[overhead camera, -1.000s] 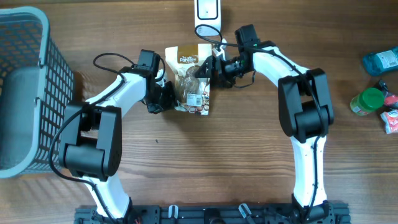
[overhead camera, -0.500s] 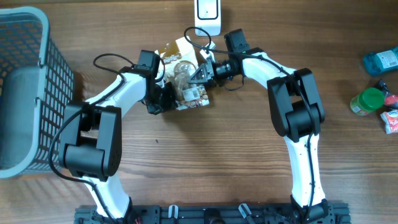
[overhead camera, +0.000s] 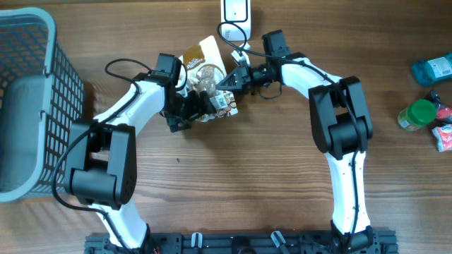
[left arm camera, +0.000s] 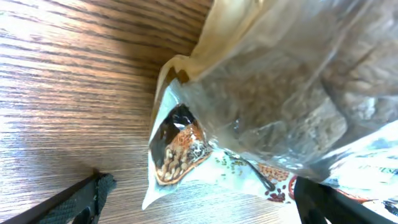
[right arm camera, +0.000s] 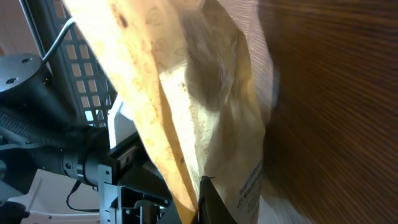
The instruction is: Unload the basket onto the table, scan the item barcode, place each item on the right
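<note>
Near the scanner [overhead camera: 235, 13], right jaws pinch the snack bag [overhead camera: 205, 70] while left jaws gape.

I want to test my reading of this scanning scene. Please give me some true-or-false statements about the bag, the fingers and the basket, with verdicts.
1. The right fingers are shut on the snack bag. True.
2. The left fingers are shut tight. False: they stand wide apart, with the bag's end between them.
3. The basket stands at the right edge of the table. False: it is at the left edge.
4. A green-capped bottle stands at the right. True.
</note>
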You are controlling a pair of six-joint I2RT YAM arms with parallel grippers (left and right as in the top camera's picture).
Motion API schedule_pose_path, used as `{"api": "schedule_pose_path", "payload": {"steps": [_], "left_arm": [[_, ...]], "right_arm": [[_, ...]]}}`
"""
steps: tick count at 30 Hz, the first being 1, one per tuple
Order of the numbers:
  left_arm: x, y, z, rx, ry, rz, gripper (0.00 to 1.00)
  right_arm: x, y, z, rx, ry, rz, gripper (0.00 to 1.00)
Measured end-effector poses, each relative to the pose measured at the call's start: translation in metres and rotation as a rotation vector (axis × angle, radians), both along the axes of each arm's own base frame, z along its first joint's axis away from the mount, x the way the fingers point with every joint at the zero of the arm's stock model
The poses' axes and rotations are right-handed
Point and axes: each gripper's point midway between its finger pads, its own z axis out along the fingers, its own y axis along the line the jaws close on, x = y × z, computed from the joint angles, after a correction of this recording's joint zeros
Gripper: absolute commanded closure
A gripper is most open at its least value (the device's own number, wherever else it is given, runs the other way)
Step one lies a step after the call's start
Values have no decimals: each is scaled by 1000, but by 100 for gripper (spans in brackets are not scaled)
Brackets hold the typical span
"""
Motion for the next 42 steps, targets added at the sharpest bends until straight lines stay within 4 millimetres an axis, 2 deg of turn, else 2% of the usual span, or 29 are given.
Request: {"api": "schedule_pose_path", "payload": {"steps": [2,8,10,11,13,14,15,18,22,27,29,31,33,36,37,40,41,42], "left_arm": [[0,3,-1,17,-3,-1,28],[0,11,-6,65,-4,7,27],[0,11,-6,65,-4,7,27],[0,11,-6,65,-4,7,37],[1,12,-6,71,-9,6,61],[3,15,-8,87,-15,14,77],[3,16,-10,93,-15,13,96],[7,18,-15,101,-28,23,96],[17,16,-15,89,-60,53,96],[19,15,-15,82,-60,64,96],[18,13,-15,73,-56,65,96],[18,12,-14,70,-55,63,96],[16,8,-14,68,-55,53,96],[13,0,-15,67,-54,30,96],[11,-3,-15,67,-54,22,96],[11,-5,-15,67,-54,18,96],[10,-4,-15,67,-50,19,96],[9,-4,-15,68,-46,20,96]], "right_arm": [[-2,-3,-9,-50,40,-17,96],[-20,-22,-47,-285,142,-46,95],[-24,-26,-53,-318,128,-36,96],[-25,-27,-55,-330,112,-30,81],[-24,-28,-57,-340,103,-30,33],[-24,-26,-52,-310,107,-27,9],[-23,-23,-44,-286,101,-23,0],[-20,-15,-25,-239,69,-14,0],[-18,-15,-25,-239,88,-27,0],[-7,-13,-25,-250,103,-72,1],[-1,-10,-25,-256,103,-96,2],[7,-5,-26,-251,82,-122,8],[13,1,-28,-243,68,-148,16],[13,9,-34,-240,68,-179,36],[9,13,-37,-238,75,-175,47],[-1,24,-45,-263,85,-169,72],[-4,26,-48,-274,92,-169,78],[-3,27,-49,-277,96,-174,89]]}}
